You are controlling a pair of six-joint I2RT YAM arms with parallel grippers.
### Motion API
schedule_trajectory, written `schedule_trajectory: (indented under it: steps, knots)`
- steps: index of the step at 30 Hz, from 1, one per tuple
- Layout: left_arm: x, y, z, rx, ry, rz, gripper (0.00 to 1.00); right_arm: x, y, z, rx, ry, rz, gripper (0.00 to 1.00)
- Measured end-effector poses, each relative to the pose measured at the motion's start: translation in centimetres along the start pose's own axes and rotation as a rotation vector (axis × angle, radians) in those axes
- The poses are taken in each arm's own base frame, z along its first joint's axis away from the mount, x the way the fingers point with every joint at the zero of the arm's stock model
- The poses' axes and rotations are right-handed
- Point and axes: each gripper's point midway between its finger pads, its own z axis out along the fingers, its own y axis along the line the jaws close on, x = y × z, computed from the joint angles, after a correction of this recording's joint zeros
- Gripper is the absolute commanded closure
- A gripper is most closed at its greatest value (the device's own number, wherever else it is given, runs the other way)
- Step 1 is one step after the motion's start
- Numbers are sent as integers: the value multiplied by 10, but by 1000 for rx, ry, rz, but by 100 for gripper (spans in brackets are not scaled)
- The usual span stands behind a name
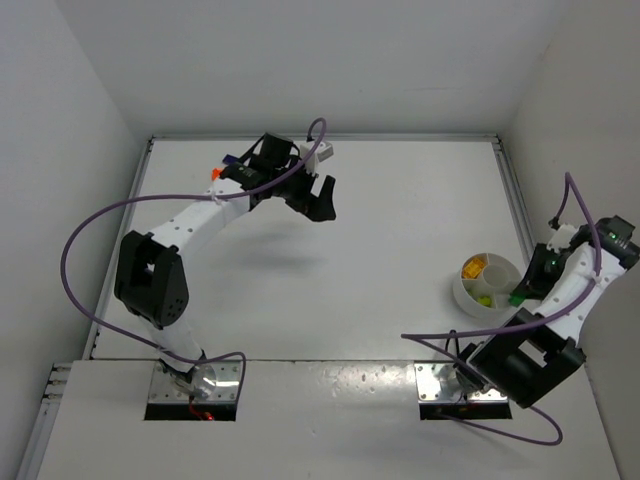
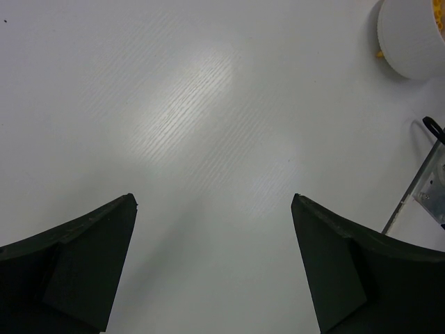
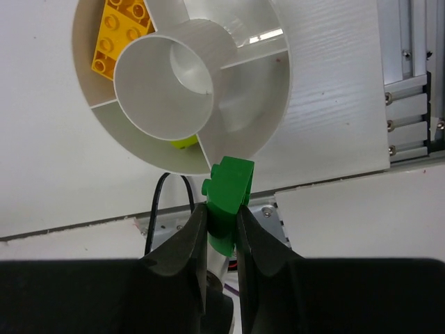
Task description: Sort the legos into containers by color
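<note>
- Gripping a green lego (image 3: 228,191), the right gripper (image 3: 222,209) hangs at the near rim of the dish (image 3: 327,104).
- A yellow brick (image 3: 118,31) and a yellow-green brick (image 3: 184,143) lie in separate compartments.
- The left gripper (image 2: 214,198) stands spread wide, empty, well apart.
- Risk: released here, the lego may strike the rim and tumble outside, or land in a wrong-colour section.
</note>
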Motion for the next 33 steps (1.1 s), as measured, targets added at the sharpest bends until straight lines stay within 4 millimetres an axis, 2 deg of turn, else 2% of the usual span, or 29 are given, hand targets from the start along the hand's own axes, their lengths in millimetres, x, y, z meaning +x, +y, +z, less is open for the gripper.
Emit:
schedule_trajectory:
  steps: [4, 10, 21, 25, 30, 33]
  knots:
    - [-5, -1, -2, 3, -10, 5, 0, 0, -1, 5, -30, 15, 11, 100]
    - [-6, -2, -2, 7, -9, 5, 0, -1, 1, 6, -57, 4, 1, 92]
    - [-5, -3, -2, 11, -7, 4, 0, -2, 5, 13, -112, 19, 14, 92]
    - [-4, -4, -2, 14, -4, 2, 0, -2, 5, 15, -124, 23, 7, 87]
    - [-4, -4, -2, 16, -3, 1, 0, -4, 5, 17, -130, 18, 2, 76]
    - [-4, -4, -2, 18, -3, 1, 0, -6, 3, 18, -127, 11, -3, 74]
